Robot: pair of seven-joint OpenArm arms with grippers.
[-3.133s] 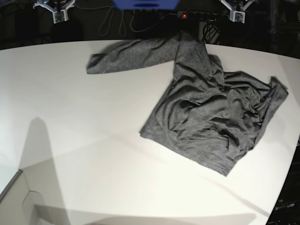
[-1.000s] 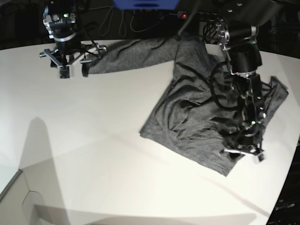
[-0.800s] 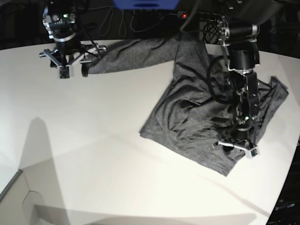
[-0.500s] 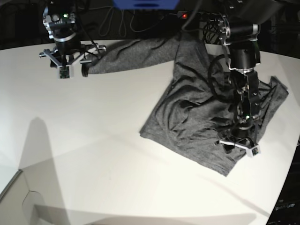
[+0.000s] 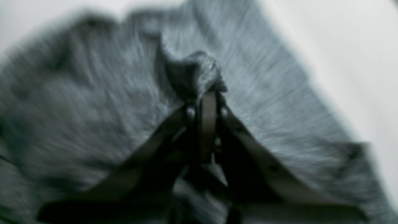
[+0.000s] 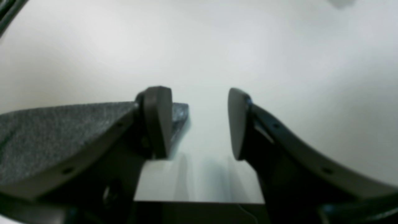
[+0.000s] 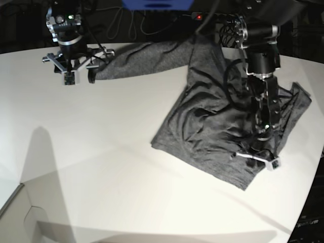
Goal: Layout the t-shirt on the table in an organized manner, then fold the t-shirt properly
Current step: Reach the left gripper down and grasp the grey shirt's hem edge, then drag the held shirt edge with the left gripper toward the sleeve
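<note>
Grey heathered knit, the t-shirt (image 7: 223, 136) lay crumpled on the right half of the white table (image 7: 101, 167), its body bunched in folds and one long sleeve stretched leftward along the far edge. No print, label or writing could be read on it.

The left gripper (image 5: 206, 93) had its jaws pressed together on a small raised pinch of the shirt's fabric. In the base view that arm reached down from the far right, its forearm nearly vertical over the shirt, the gripper (image 7: 257, 154) low near the hem. The left wrist picture was heavily blurred, so the weave and the exact fold held could not be made out.

The right gripper (image 6: 199, 121) stood with its jaws apart and nothing between them, only bare table. The sleeve end lay just beside and behind one finger (image 6: 157, 119), which hid part of it. In the base view this gripper (image 7: 70, 61) hung at the sleeve's far-left tip, pointing down.
</note>
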